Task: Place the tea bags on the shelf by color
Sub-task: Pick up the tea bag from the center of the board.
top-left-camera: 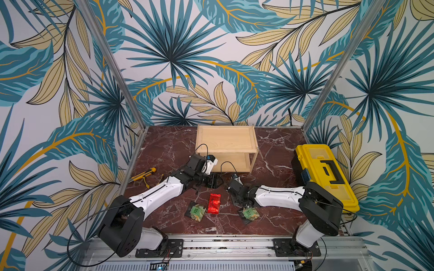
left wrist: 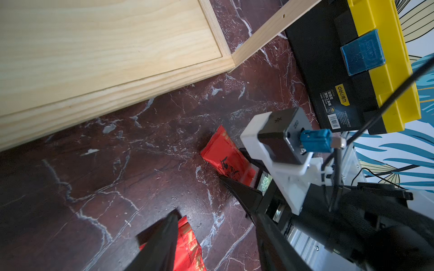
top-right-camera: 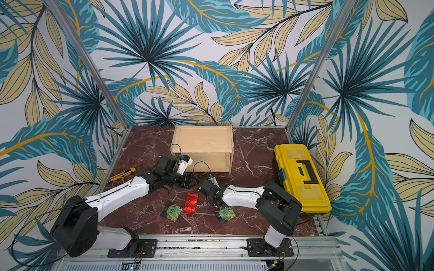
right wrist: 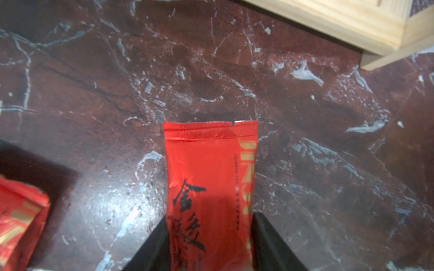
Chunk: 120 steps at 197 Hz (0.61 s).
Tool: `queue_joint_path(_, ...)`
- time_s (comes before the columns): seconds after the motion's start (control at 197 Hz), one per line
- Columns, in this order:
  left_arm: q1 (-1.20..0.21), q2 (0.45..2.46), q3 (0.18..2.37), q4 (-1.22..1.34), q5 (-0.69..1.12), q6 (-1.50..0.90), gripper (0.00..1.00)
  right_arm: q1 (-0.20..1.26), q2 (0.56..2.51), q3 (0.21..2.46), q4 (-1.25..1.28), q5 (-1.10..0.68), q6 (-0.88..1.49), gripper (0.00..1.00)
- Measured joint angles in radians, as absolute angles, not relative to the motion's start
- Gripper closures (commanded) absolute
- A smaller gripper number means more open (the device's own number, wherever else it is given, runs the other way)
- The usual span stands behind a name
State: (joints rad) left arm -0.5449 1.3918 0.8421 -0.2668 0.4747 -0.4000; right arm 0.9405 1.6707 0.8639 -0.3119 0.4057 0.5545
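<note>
The left arm (top-left-camera: 162, 191) and right arm (top-left-camera: 277, 198) share one build: glossy white shells dotted with small dark screws, joined by boxy matte-black joint housings (top-left-camera: 122, 225). Thin black cables (left wrist: 389, 104) run along them. Each arm stands on a black base plate (top-left-camera: 159, 250) fixed with screws. The left hand (left wrist: 199, 197) has black wedge-shaped fingers (left wrist: 162, 241). A white bracket (left wrist: 288, 173) at the right wrist carries a dark camera with a blue plug (left wrist: 315, 140).
</note>
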Motion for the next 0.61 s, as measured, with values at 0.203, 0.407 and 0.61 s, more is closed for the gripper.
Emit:
queue_joint_path(0.203,-0.545,1.391,0.842,-0.273,0.473,-0.400,0.42,0.941,1.644,0.863,-0.313,0.419,0.557,0.52)
queue_joint_path(0.407,-0.545,1.384,0.842,-0.300,0.466,-0.401,0.42,0.943,1.571,0.862,-0.360,0.437,0.561,0.53)
queue_joint_path(0.61,-0.545,1.308,0.864,-0.358,0.433,-0.420,0.39,0.960,1.376,0.919,-0.525,0.490,0.561,0.55)
